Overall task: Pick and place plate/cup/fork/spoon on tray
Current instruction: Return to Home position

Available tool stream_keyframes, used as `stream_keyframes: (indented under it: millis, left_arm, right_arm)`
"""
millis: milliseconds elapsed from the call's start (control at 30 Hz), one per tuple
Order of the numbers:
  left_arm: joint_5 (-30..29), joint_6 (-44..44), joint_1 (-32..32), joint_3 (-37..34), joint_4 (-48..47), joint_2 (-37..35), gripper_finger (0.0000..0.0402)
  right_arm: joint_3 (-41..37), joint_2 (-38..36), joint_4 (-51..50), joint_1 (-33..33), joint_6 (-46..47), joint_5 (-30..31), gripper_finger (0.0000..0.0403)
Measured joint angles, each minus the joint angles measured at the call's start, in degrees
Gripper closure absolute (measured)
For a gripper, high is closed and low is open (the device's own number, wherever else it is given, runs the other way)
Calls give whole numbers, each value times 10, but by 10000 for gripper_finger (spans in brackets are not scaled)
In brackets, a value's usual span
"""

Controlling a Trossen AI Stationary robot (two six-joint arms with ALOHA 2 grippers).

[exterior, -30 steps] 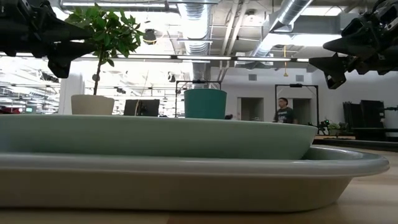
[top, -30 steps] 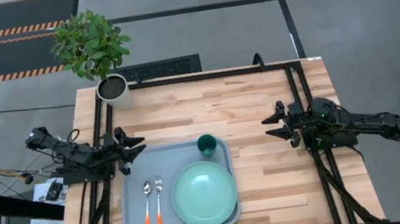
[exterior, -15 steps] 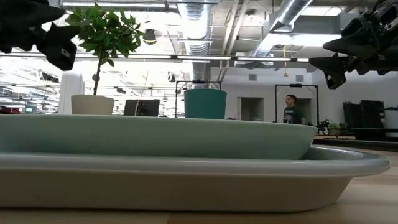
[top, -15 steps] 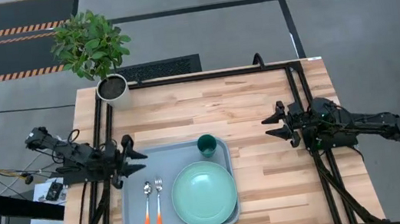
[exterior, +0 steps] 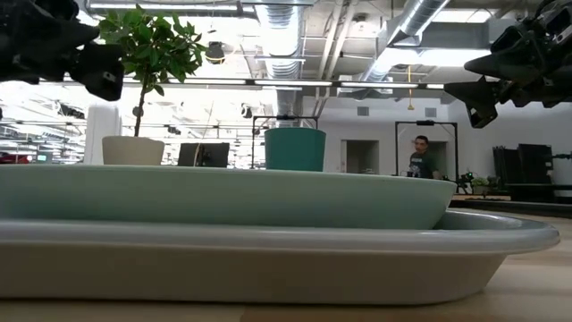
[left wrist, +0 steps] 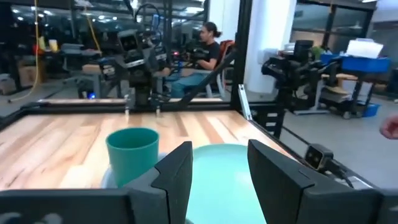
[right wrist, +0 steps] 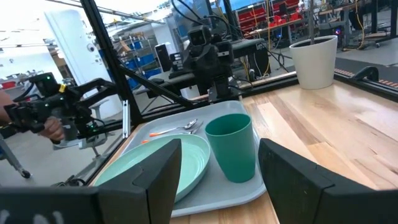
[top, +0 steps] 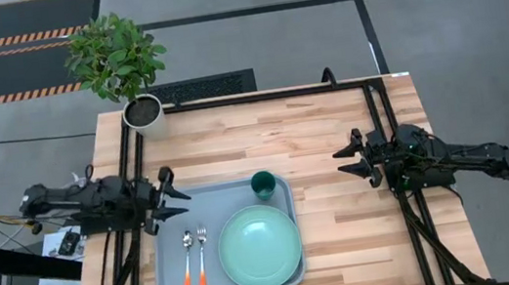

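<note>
The pale grey-blue tray (top: pixel 175 271) lies on the table's near left part. On it rest the mint-green plate (top: pixel 260 248), the teal cup (top: pixel 262 184) upright at its far right corner, and the spoon (top: pixel 188 258) and fork (top: pixel 202 255) side by side on its left part. My left gripper (top: pixel 176 193) hovers open and empty at the tray's far left corner, facing the cup (left wrist: pixel 132 152) and plate (left wrist: pixel 227 180). My right gripper (top: pixel 341 163) hovers open and empty to the right of the tray, facing the cup (right wrist: pixel 231 146).
A white pot (top: pixel 143 114) with a green plant stands at the table's far left corner. Bare wood lies between the tray and my right gripper and along the far side. A person (exterior: pixel 420 157) stands in the room behind the table.
My left arm has swung so that it lies level along the table's left side, and its gripper has shifted a little toward the near edge and turned to point at the right edge. The things on the tray have stayed put.
</note>
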Motion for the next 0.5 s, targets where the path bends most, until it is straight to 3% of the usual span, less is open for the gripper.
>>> stream_keyframes:
  millis: [67, 233, 500]
  left_arm:
    - [27, 5, 30, 0, 5, 2, 258]
    - [25, 8, 65, 0, 4, 2, 258]
    - [-39, -29, 68, 0, -6, 2, 258]
  right_arm:
    - [0, 0, 0, 0, 0, 0, 165]
    - [0, 0, 0, 0, 0, 0, 165]
    - [0, 0, 0, 0, 0, 0, 165]
